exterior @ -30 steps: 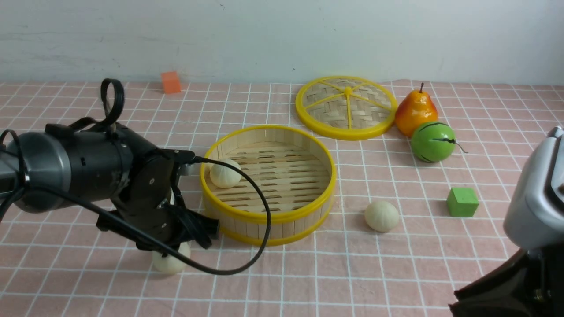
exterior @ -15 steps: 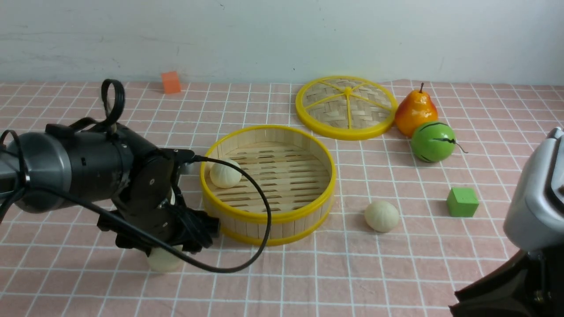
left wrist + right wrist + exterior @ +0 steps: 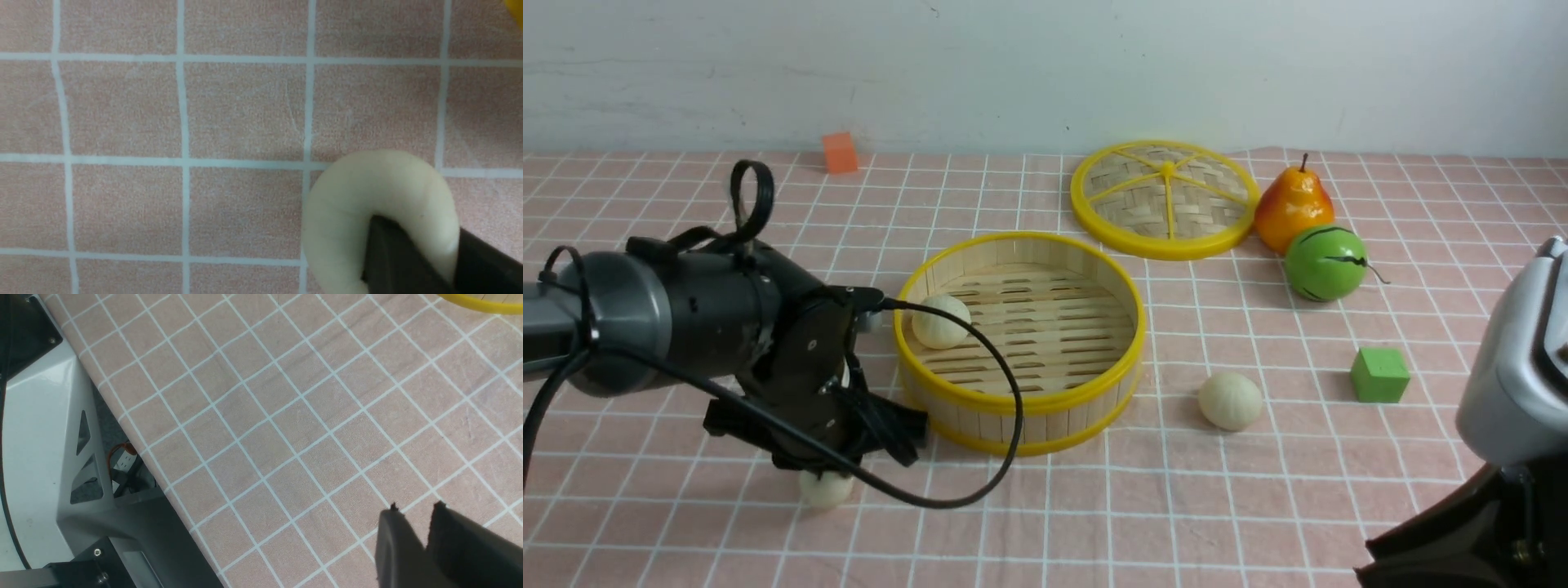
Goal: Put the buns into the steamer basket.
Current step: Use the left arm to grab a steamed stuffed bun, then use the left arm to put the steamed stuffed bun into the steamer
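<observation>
Three cream-white buns are in view. One bun [image 3: 941, 321] lies inside the steamer basket [image 3: 1029, 425], against its left wall. Another bun [image 3: 1230, 401] rests on the cloth to the right of the basket. My left gripper [image 3: 829, 478] points down in front of the basket's left side, shut on the third bun [image 3: 825, 488], which sits low at the cloth. In the left wrist view this bun [image 3: 367, 192] bulges around one dark finger [image 3: 392, 257], pinched between both. My right gripper [image 3: 416, 510] hovers over bare cloth, its tips slightly apart with nothing between them.
The flat woven lid [image 3: 1166, 198] lies behind the basket. A pear [image 3: 1293, 206] and a green striped ball [image 3: 1325, 263] sit to its right, with a green cube [image 3: 1379, 375] nearer. An orange cube [image 3: 840, 153] is at the back left. My right arm's grey housing [image 3: 1515, 367] fills the front right corner.
My left gripper stayed in about the same place and its jaws opened slightly on the bun below it. The bun now looks narrower and squeezed. The other buns and the right arm have not moved.
</observation>
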Controlling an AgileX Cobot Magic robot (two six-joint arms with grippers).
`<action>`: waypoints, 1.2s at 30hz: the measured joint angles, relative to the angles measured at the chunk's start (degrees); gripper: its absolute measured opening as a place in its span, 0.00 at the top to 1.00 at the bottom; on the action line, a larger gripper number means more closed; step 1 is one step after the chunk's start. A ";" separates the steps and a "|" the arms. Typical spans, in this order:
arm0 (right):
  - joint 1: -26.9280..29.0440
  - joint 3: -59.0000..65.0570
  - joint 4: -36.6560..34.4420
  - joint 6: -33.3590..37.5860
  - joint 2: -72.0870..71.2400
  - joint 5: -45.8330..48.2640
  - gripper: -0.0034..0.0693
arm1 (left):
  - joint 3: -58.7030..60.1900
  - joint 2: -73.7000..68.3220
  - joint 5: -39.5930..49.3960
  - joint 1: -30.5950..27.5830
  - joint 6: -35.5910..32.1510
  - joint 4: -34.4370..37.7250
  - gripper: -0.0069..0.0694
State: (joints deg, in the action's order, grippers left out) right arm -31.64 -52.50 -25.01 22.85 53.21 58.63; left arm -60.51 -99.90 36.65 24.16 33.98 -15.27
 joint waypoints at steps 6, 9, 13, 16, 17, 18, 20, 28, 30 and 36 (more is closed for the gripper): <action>0.00 0.00 0.05 0.00 0.00 0.05 0.78 | -6.07 6.02 4.34 1.05 -1.09 -0.10 0.91; 0.00 0.00 0.05 0.00 0.00 0.00 0.77 | -10.58 7.56 5.76 2.99 -2.55 -0.19 0.91; 0.00 0.00 0.05 0.00 0.00 0.00 0.77 | -21.67 5.83 6.67 7.99 -5.31 0.61 0.91; 0.00 0.00 0.11 -0.22 0.00 0.00 0.77 | -27.30 1.05 7.25 9.30 -6.11 1.47 0.91; 0.00 0.00 0.25 -0.66 0.00 0.05 0.77 | -28.36 -0.92 7.58 9.30 -6.24 1.51 0.91; 0.00 0.00 0.76 -1.65 0.00 0.20 0.77 | -29.43 -2.95 8.18 9.30 -6.23 1.46 0.91; 0.00 0.00 3.16 -4.49 0.00 0.58 0.77 | -30.76 -6.50 9.62 9.24 -6.27 0.97 0.91; 2.19 0.00 21.89 -24.58 0.00 0.87 0.77 | -31.44 -15.90 11.08 9.24 -6.42 -0.25 0.80; 4.29 0.00 24.61 -26.99 0.00 0.75 0.77 | -31.44 -16.78 11.02 9.24 -6.42 -0.27 0.73; 11.41 0.00 24.29 -28.27 1.16 -2.09 0.76 | -33.76 -16.79 12.26 9.24 -6.86 -0.45 0.46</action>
State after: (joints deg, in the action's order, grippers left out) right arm -20.23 -52.50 -0.72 -5.42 54.37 56.54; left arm -94.27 -116.70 48.91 33.40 27.12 -15.73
